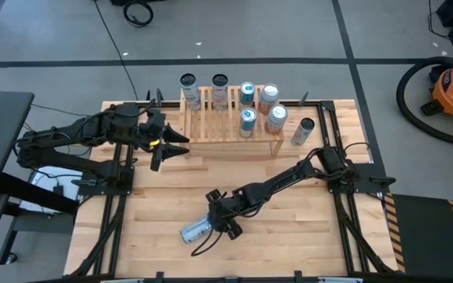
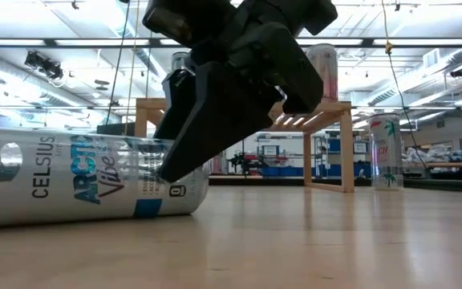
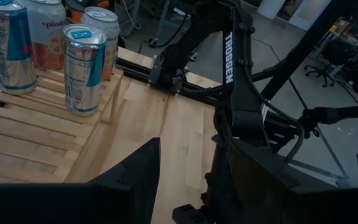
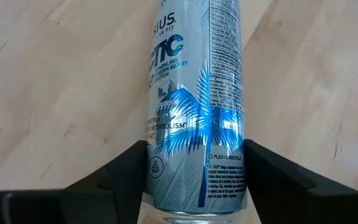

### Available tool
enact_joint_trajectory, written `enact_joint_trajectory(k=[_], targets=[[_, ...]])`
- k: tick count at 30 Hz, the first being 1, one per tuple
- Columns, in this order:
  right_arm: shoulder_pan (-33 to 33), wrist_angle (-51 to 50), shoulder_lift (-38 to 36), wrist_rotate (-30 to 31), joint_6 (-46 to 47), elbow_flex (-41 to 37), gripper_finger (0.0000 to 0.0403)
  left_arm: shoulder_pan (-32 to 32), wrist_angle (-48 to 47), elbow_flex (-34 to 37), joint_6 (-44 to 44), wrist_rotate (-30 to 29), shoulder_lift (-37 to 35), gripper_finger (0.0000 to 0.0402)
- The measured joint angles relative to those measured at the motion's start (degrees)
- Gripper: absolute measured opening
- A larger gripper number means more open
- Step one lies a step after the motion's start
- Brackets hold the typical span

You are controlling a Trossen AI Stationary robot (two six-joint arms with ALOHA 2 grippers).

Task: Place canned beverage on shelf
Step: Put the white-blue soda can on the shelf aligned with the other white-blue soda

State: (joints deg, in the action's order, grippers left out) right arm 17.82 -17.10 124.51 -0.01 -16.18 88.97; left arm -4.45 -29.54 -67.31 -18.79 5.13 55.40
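Note:
A silver-and-blue can (image 1: 197,230) lies on its side on the table near the front, and shows in the low view (image 2: 70,181) and the right wrist view (image 4: 197,93). My right gripper (image 1: 219,221) is at the can's right end, one finger on each side. The light wooden slatted shelf (image 1: 230,126) stands at the far middle with several cans upright on it. My left gripper (image 1: 171,149) is open and empty, just left of the shelf. My right gripper is part open, with the lying can's round wall (image 4: 194,186) between its two fingers (image 4: 120,171) but not yet gripped, close to the can's right-hand end. The fingers slant down from the table's right and far side, along the can's length. The can rests on its side on the table (image 2: 135,217).
One more can (image 1: 303,131) stands upright on the table just right of the shelf, and shows in the low view (image 2: 385,148). Bare wood lies between the shelf and the lying can. Black rails (image 1: 344,196) run along the table's sides.

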Motion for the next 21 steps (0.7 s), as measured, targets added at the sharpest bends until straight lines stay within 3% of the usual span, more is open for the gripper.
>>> enact_joint_trajectory(k=[6,13,21], targets=[[-0.15,-1.19,-0.13,-2.27,-0.04,0.09,0.0242,0.0,0.02,0.0,-0.03,0.0,0.0,0.019],[-0.09,-1.73,0.11,-4.06,2.74,-0.05,0.0344,0.0,0.02,0.0,-0.02,0.02,0.0,0.019],[-0.09,2.15,0.11,-2.48,2.77,-0.02,0.0322,0.0,0.06,0.0,0.02,0.02,0.0,0.019]])
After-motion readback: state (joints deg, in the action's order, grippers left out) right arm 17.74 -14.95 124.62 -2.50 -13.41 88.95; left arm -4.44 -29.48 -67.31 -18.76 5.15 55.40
